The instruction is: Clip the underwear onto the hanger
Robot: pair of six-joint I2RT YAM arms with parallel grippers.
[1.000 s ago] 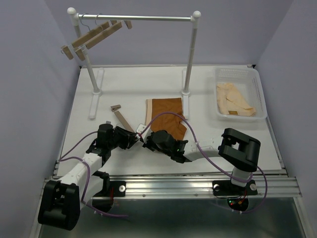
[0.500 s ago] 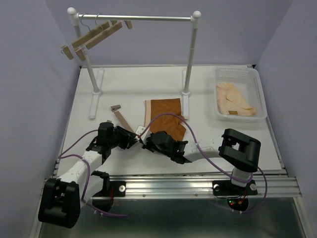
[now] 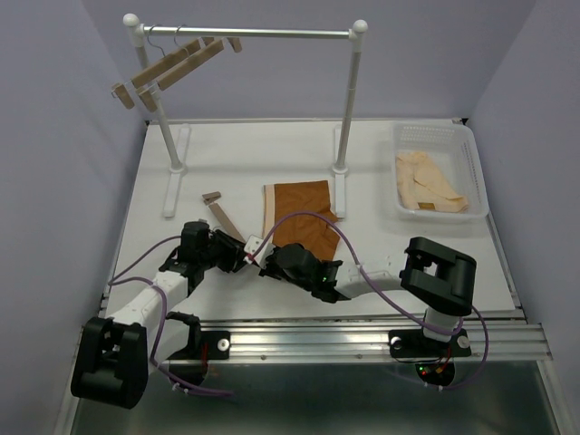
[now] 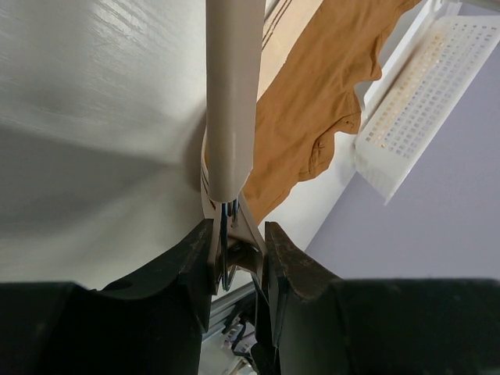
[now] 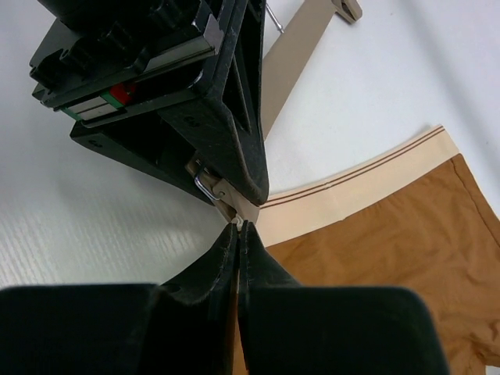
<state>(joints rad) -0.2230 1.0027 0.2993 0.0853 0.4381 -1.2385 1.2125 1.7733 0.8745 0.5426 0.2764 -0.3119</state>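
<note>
The hanger (image 3: 220, 214) lies on the table, its far clip toward the rack. My left gripper (image 3: 240, 256) is shut on the hanger's near clip (image 4: 234, 238), squeezing its wooden legs; the light bar (image 4: 233, 94) runs away from the fingers. The rust-brown underwear (image 3: 304, 208) lies flat just to the right, its beige waistband (image 5: 351, 191) toward the hanger. My right gripper (image 3: 265, 260) is shut on the waistband's near corner, with its fingertips (image 5: 248, 234) right at the mouth of the clip (image 5: 226, 194). The underwear also shows in the left wrist view (image 4: 312, 117).
A white clothes rack (image 3: 245, 33) stands at the back, with spare wooden hangers (image 3: 172, 68) hung at its left end. Its right post (image 3: 344, 118) is just behind the underwear. A white basket (image 3: 433, 130) at the right holds a cream garment (image 3: 428, 181).
Both grippers have crept slightly to the left. The underwear's waistband has been drawn a little toward the hanger's near clip.
</note>
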